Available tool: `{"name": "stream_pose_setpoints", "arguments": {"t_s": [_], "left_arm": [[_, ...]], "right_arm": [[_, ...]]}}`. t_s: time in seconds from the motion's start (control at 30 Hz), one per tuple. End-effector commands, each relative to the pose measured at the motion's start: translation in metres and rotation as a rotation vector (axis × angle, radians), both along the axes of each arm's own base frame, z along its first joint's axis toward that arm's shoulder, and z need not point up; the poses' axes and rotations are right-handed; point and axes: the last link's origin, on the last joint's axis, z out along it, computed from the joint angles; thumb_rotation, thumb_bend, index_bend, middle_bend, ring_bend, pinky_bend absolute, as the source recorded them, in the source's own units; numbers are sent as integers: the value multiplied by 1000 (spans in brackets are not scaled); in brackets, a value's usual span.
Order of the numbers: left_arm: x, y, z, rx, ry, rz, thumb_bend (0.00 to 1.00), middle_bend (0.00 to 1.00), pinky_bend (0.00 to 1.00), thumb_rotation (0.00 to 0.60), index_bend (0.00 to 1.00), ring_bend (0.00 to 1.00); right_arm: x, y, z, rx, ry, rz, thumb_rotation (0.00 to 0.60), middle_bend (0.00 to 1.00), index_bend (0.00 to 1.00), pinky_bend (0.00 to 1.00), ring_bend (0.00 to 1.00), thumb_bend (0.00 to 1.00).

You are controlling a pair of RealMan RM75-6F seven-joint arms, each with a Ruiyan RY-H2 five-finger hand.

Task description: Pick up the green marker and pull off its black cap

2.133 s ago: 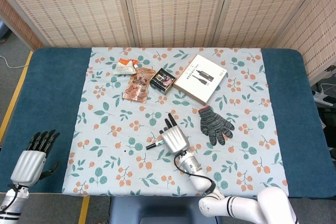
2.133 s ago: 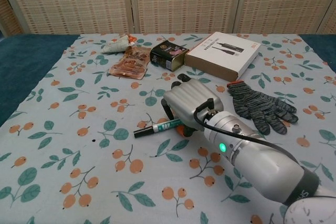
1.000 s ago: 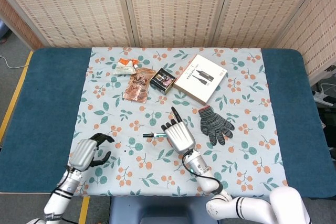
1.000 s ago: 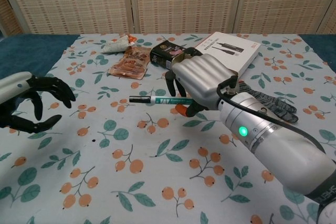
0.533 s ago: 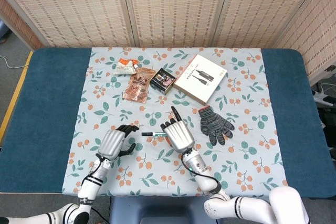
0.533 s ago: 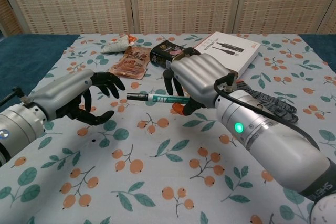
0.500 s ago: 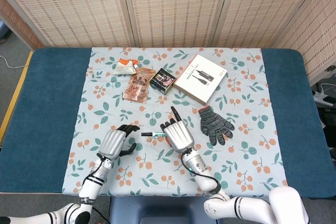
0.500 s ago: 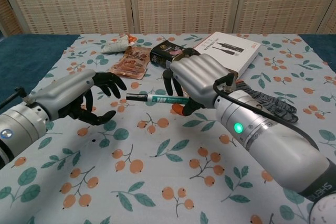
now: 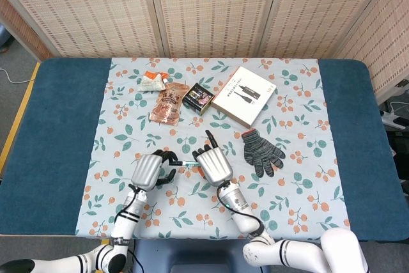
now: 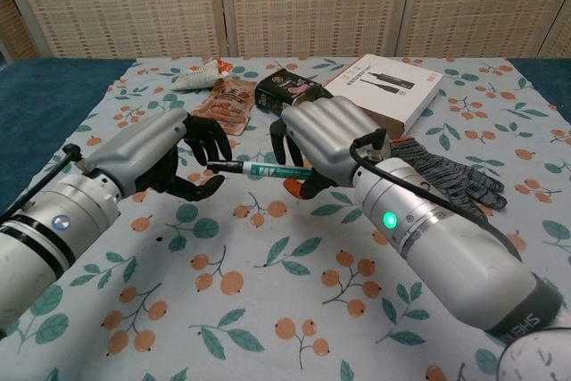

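Green marker [image 10: 268, 169]: you held it level above the worktop in your right hand [image 10: 323, 142], fingers wrapped round the barrel, black cap [image 10: 223, 167] pointing toward your left side.

Left hand [image 10: 169, 160]: half a second before, it hung short of the cap with fingers apart; now you had brought it in so its dark fingertips [image 10: 211, 136] curled around the cap end. Whether they actually pinched the cap, I could not tell. Judged: pick-up done, cap still on, pull not yet begun.

Worktop: floral cloth [image 9: 307, 177] over blue covering [image 9: 61, 126]. Knit glove [image 9: 261, 151], white box [image 9: 243, 96], small dark box [image 9: 199, 98] and snack packets [image 9: 167, 103] lay beyond.

Room: woven screen panels [image 9: 211, 4] behind.
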Motion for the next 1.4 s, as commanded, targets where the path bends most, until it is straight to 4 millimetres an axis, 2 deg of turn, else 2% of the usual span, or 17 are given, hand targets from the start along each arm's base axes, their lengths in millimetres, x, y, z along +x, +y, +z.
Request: {"name": "stream_pose_setpoints", "arguments": {"t_s": [0.03, 0.77, 0.9, 1.0, 1.17, 1.27, 1.4], "left_arm": [[1, 2, -4, -2, -6, 4, 369, 488, 693, 600, 446, 403], [4, 4, -6, -1, -38, -2, 371, 524, 703, 600, 481, 419], [4, 4, -6, -1, -39, -3, 381, 563, 710, 600, 515, 437], [4, 4, -6, 14, -43, 2, 432, 654, 739, 600, 597, 497], [6, 4, -6, 62, -53, 9, 589, 805, 804, 600, 740, 628], [7, 4, -6, 79, -58, 9, 651, 849, 822, 600, 781, 662], [6, 5, -6, 86, -52, 14, 682, 861, 831, 600, 788, 674]], "right_arm": [[0, 0, -1, 5, -7, -9, 600, 809, 985, 17, 440, 320], [7, 5, -7, 19, -19, -3, 600, 809, 984, 20, 441, 320], [8, 5, -7, 19, -20, -3, 600, 809, 985, 20, 441, 320], [9, 5, -6, 18, -23, -2, 600, 809, 985, 20, 441, 320], [10, 5, -6, 16, -34, -7, 600, 809, 984, 20, 441, 321], [11, 5, -6, 16, -38, -8, 600, 809, 984, 20, 441, 321], [11, 4, -4, 13, -39, -7, 600, 809, 985, 20, 441, 320]]}}
